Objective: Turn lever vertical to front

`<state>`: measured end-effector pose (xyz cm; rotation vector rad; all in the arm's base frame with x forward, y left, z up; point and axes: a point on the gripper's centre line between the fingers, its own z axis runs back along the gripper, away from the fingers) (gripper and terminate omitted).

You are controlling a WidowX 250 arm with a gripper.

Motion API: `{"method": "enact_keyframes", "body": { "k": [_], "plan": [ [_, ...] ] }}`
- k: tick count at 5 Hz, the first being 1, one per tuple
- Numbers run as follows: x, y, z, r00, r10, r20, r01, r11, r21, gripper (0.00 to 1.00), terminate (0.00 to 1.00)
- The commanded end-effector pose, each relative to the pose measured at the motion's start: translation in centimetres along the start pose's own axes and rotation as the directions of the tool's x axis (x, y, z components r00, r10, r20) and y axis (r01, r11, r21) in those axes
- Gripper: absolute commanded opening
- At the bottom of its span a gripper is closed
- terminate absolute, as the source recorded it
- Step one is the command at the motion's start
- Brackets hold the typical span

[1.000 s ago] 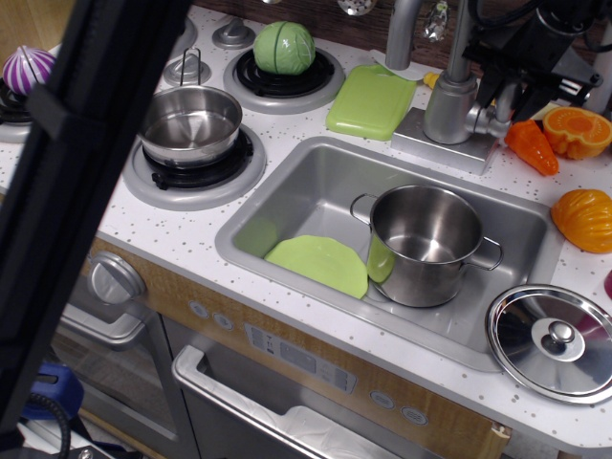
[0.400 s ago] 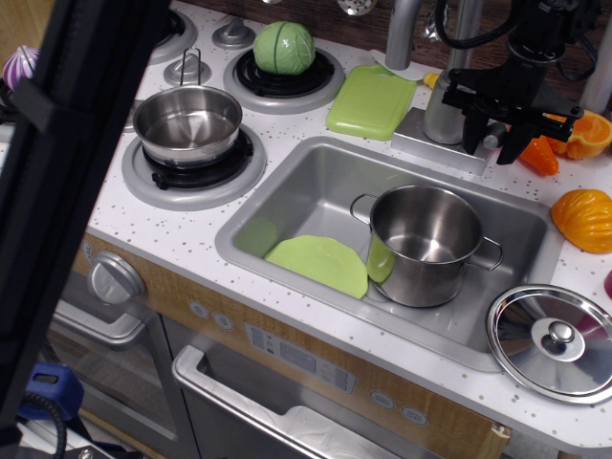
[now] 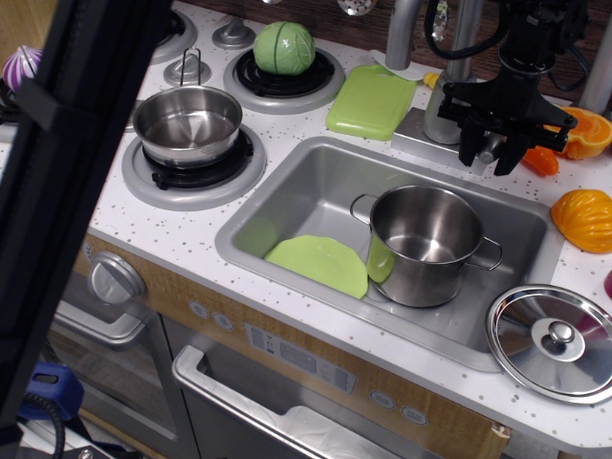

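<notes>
The grey tap body (image 3: 440, 107) stands behind the sink's back right corner. The lever (image 3: 490, 148), a short silver stub, sticks out from its right side toward the front. My black gripper (image 3: 487, 155) hangs down from above, right of the tap. Its two fingers (image 3: 468, 151) sit on either side of the lever and press against it. The lever's base is hidden behind the gripper.
A steel pot (image 3: 426, 244) and a green plate (image 3: 320, 265) lie in the sink (image 3: 287, 206). There is a pot lid (image 3: 557, 339) at front right, orange toy food (image 3: 583, 215) at right, a green board (image 3: 373, 100) left of the tap, and a saucepan (image 3: 188, 124) on the stove.
My gripper came down and forward from behind the tap, and its fingers drew in around the lever. The lever's tip now sits lower and nearer the front than a second ago.
</notes>
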<state>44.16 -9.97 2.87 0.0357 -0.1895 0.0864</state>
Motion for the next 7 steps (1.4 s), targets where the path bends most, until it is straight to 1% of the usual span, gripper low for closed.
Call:
{"method": "enact_keyframes", "body": {
  "k": [1, 2, 3, 4, 5, 6, 7],
  "plan": [
    [0.2, -1.1, 1.0, 0.999, 0.001, 0.045, 0.000, 1.000, -0.021, 0.00, 0.00],
    [0.2, -1.2, 1.3, 0.999, -0.012, 0.043, 0.012, 1.000, -0.008, 1.00, 0.00],
    [0.3, -1.0, 2.7, 1.000, -0.008, 0.016, 0.008, 1.000, 0.015, 1.00, 0.00],
    [-0.2, -0.6, 4.3, 1.000, -0.003, -0.001, 0.003, 0.999, 0.051, 1.00, 0.00],
    [-1.1, -0.2, 5.8, 1.000, 0.004, -0.021, -0.003, 0.997, 0.080, 1.00, 0.00],
    [-1.5, -0.4, 6.4, 1.000, 0.013, -0.028, -0.010, 0.995, 0.097, 1.00, 0.00],
    [-1.5, -0.4, 6.4, 1.000, 0.013, -0.028, -0.010, 0.995, 0.097, 1.00, 1.00]
  ]
}}
